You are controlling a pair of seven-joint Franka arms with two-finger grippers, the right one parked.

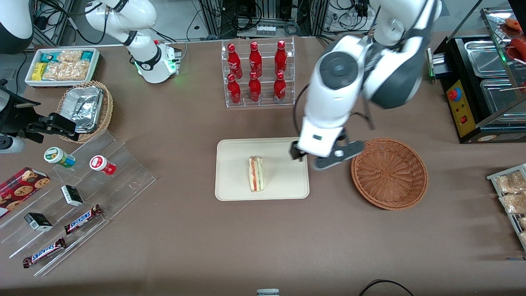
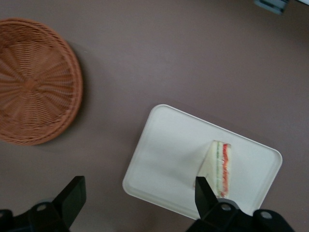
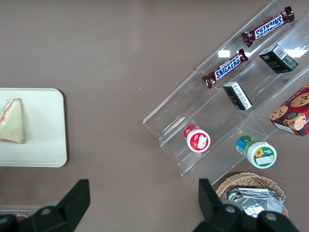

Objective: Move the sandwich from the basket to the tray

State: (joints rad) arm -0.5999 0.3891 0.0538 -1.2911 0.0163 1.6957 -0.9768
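The sandwich lies on its side in the middle of the cream tray, red and green filling showing along one edge. It also shows in the left wrist view on the tray, and in the right wrist view on the tray. The reddish-brown basket stands empty beside the tray, toward the working arm's end; it also shows in the left wrist view. My left gripper hangs open and empty above the tray's edge nearest the basket.
A clear rack of red bottles stands farther from the front camera than the tray. A clear stepped stand with snack bars and cups, a tan basket of foil containers and a white snack tub lie toward the parked arm's end. A food warmer stands at the working arm's end.
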